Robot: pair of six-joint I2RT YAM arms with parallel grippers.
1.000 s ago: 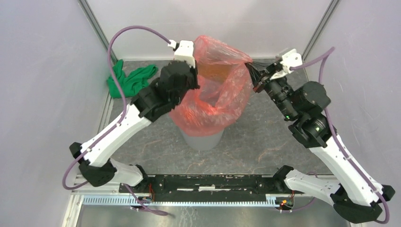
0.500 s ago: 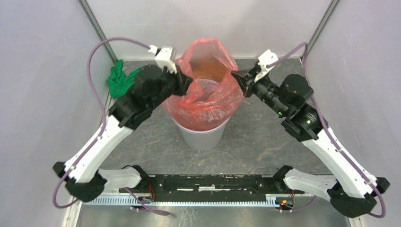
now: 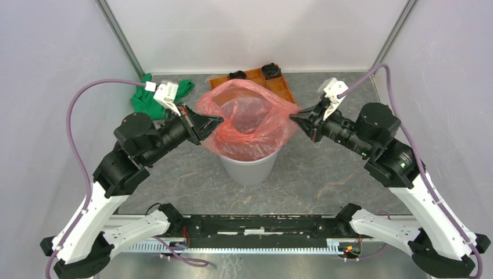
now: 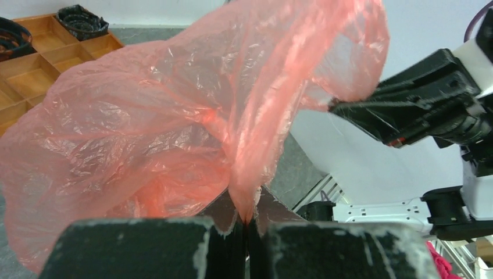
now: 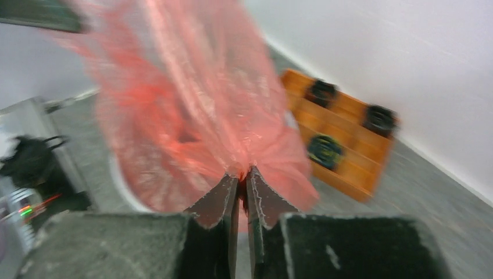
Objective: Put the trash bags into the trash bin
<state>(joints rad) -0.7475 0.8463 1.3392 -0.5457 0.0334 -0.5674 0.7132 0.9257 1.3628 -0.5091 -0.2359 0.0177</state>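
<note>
At the middle of the dark, mottled counter [image 3: 325, 174] stands a light grey round trash bin [image 3: 250, 168], upright. A thin, crinkly red-orange trash bag [image 3: 247, 116] is spread open above its mouth. The front of the bin's rim shows below the bag's lower folds, with the bin's wall beneath it.

The left hand [image 3: 210, 125] reaches in from the bin's 9 o'clock side and the right hand [image 3: 293, 120] from its 3 o'clock side. Each one grips the bag's upper edge. The film is pulled taut between them, and the bag's mouth gapes wide and faces upward.

In the left wrist view, the left hand [image 4: 247, 226] is pressed closed, with a pleat of the bag [image 4: 174, 116] pinched in the seam between its two fingers. The film fans up and away from that pinch. The right hand's dark fingers [image 4: 372, 107] show at the bag's far edge.

The right wrist view is blurred. In it the right hand [image 5: 241, 186] is closed to a thin slit, with a gather of the bag [image 5: 186, 110] caught in it.

Beyond the bin, at 12 o'clock, an orange compartment tray [image 3: 282, 84] lies on the counter, with small black round items [image 3: 271, 71] in its far compartments. A crumpled green cloth [image 3: 141, 100] lies at 10 o'clock, near the back left corner.
</note>
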